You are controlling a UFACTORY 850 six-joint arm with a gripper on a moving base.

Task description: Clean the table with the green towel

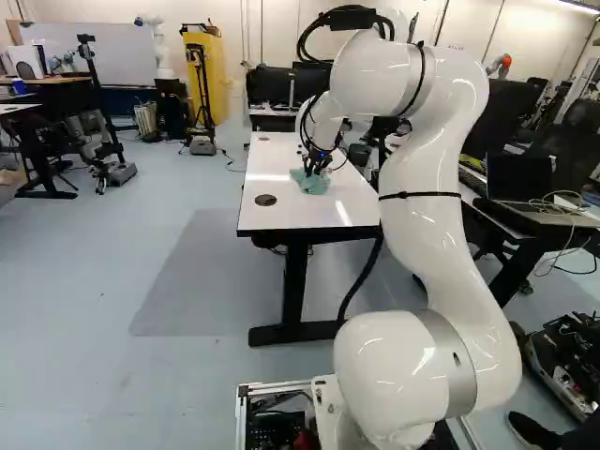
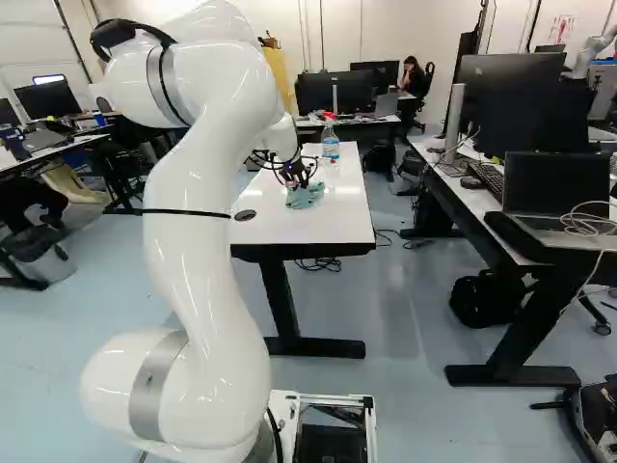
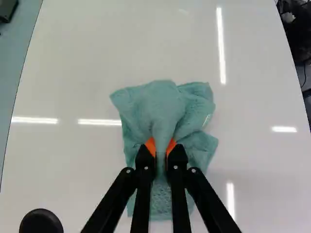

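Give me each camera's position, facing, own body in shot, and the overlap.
Left base view: on the base, behind-left of the white jointed arm, facing ahead and slightly down; arm right of middle.
Right base view: on the base, behind-right, also ahead and slightly down; arm left of middle.
Wrist view: on the wrist, looking along the black pincer at the crumpled green cloth towel; both fingers show.
Shared: all three show pincer, towel and white rectangular table.

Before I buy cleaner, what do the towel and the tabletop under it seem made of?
The towel looks like soft, matte cloth, perhaps microfibre or cotton: it folds loosely and shows a textured weave. The tabletop looks like glossy white laminate, possibly lacquered: light reflects off it in crisp streaks.
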